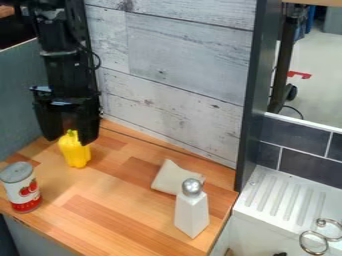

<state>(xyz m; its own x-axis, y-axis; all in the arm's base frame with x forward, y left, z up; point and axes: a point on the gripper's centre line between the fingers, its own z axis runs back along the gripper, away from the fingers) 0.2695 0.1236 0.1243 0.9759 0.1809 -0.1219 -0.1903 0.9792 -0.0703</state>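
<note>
At the upper left, the black gripper point(68, 139) points straight down, its two fingers spread apart. Directly under it is a yellow bell pepper point(75, 153), upright with its green stem at the level of the fingertips. Whether a finger touches the pepper cannot be told. A can with a red and white label point(23, 188) stands on the wooden counter point(107, 210), to the left and nearer the front edge. Toward the right, a white bottle with a silver round cap point(192, 212) stands in front of a folded beige cloth point(173, 176).
A whitewashed plank wall point(187, 55) rises behind the counter, and a grey panel point(19, 100) borders it on the left. A dark upright post point(255, 95) stands at the right rear. Beyond the counter's right edge are a white ribbed drainboard point(284, 200) and metal rings point(314, 242).
</note>
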